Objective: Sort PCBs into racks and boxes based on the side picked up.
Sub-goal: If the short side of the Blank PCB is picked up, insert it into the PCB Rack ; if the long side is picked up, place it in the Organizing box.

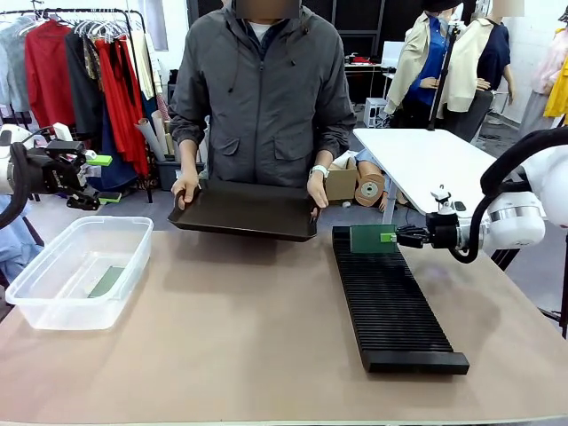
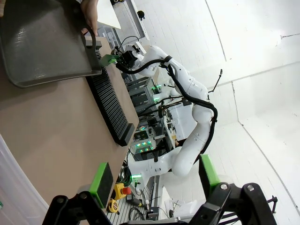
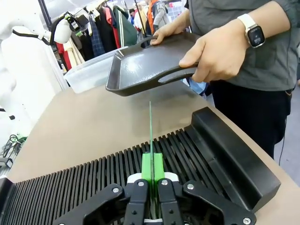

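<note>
The right hand is closed on a PCB, pinching its edge between the green pads; the board stands upright on its edge at the far end of the black ribbed rack, seen edge-on from the right wrist as a thin green line rising over the slots; whether it already sits in a slot cannot be told. The rack lies lengthwise on the tabletop, running from its far end toward the robot. The left hand hangs with its jaws spread wide and nothing between them, off the rack's left and above the far rim of the clear plastic tub; a second PCB lies flat on the tub's floor. Just left of the rack's far end, the person grips a flat black tray with both hands, lifted slightly off the tabletop and tilted.
</note>
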{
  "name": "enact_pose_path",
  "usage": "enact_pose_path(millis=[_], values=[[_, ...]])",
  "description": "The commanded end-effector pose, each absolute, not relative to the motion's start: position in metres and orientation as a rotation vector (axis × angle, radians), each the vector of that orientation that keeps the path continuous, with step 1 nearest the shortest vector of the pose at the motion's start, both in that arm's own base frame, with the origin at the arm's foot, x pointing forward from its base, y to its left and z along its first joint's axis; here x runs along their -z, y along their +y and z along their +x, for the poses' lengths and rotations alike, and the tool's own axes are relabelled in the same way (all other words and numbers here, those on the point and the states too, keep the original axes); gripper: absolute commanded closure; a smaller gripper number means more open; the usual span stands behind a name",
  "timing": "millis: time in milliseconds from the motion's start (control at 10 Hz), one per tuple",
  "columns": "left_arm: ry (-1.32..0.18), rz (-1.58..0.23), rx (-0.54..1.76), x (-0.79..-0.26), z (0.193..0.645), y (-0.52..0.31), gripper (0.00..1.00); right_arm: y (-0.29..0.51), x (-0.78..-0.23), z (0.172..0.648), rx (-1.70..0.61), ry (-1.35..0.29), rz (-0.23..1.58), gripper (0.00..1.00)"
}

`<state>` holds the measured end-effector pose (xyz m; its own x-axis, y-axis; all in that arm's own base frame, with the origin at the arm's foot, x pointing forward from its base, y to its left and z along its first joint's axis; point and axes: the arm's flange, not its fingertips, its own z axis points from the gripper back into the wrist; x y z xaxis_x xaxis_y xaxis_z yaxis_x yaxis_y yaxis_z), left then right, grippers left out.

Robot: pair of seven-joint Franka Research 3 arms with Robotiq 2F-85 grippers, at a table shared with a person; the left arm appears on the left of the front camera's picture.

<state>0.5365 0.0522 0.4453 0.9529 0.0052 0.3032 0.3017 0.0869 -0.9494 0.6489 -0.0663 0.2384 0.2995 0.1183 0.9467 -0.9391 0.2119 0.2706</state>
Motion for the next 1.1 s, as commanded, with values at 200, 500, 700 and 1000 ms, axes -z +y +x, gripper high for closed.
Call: enact_pose_path(millis=[200,500,700,1000], values=[[-0.255,-1.462,0.227,-0.4477,0.5338,0.0522,0.04,-0.0663,-0.2384,0.6489,-0.925,-0.976,1.086,1.0],[-0.255,-1.462,0.227,-0.4477,0.5338,0.0522,0.04,-0.0663,-0.2384,0.6489,-0.925,-0.976,1.086,1.0],[-0.255,-1.462,0.227,-0.4477,0.5338,0.0522,0.04,-0.0663,-0.2384,0.6489,-0.925,-0.976,1.086,1.0],[-0.255,-1.462,0.227,-0.4477,0.5338,0.0522,0.04,-0.0663,-0.2384,0.6489,-0.925,-0.976,1.086,1.0]])
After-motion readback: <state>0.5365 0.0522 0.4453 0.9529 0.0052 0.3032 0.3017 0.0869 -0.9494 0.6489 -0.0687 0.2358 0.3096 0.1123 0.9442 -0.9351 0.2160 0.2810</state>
